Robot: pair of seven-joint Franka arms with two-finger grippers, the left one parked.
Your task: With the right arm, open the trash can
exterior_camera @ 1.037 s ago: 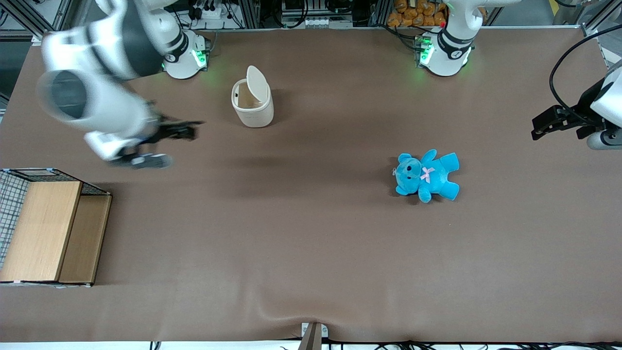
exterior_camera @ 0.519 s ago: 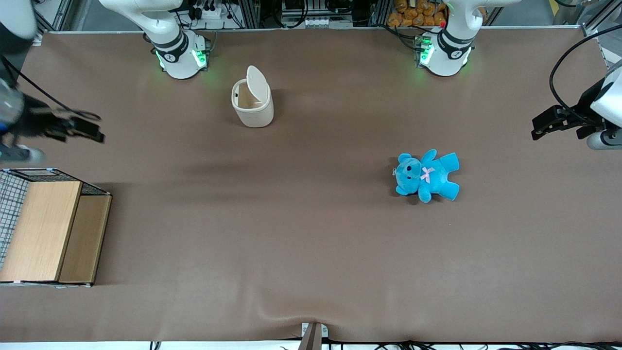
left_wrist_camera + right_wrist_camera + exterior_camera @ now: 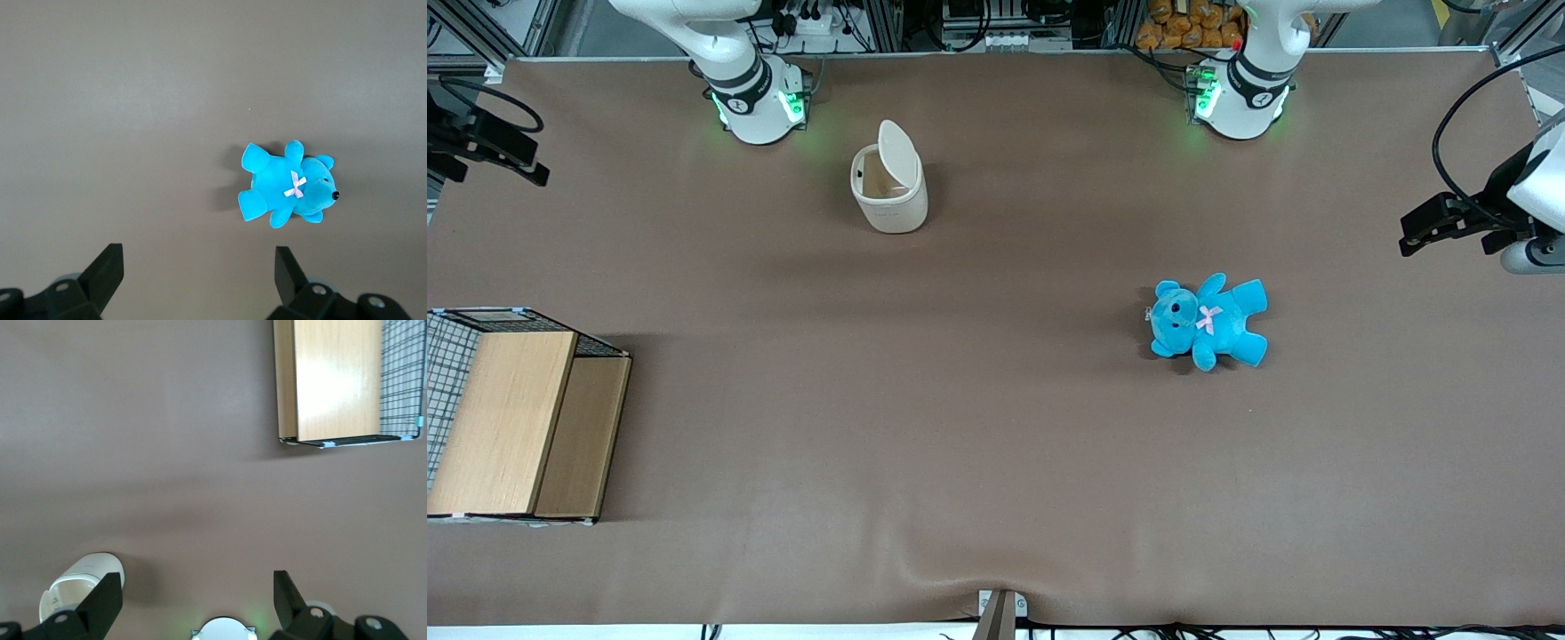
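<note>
The gripper (image 3: 197,600) of the right arm (image 3: 720,40) is seen with its two black fingers (image 3: 100,600) spread wide and nothing held between them. In the front view it (image 3: 489,147) is found at the edge of the table (image 3: 996,462) at the working arm's end, raised above the cloth and touching nothing.

From there the trash can (image 3: 889,191) lies well apart from the gripper, in toward the middle of the table's length and close to the edge where the arm bases are mounted, just beside the right arm's base (image 3: 760,107). Of the two arms, the right one is plainly the nearer. In the wrist view the trash can (image 3: 80,587) is partly covered by one finger, with a broad stretch of bare cloth between it and the wooden box with wire mesh (image 3: 347,383).

The can is shown as a small cream-white bin of rounded-square section, standing upright. Its lid (image 3: 895,153) is tipped up on edge, so that the mouth is exposed and the inside of the bin can be looked into. By this showing the opening is judged to be done already, and no further reach to the can appears to be called for; only a settling of the arm away from it would seem to be left.

A blue teddy bear (image 3: 1209,320) lies on its back toward the parked arm's end of the table, well apart from the can.
</note>
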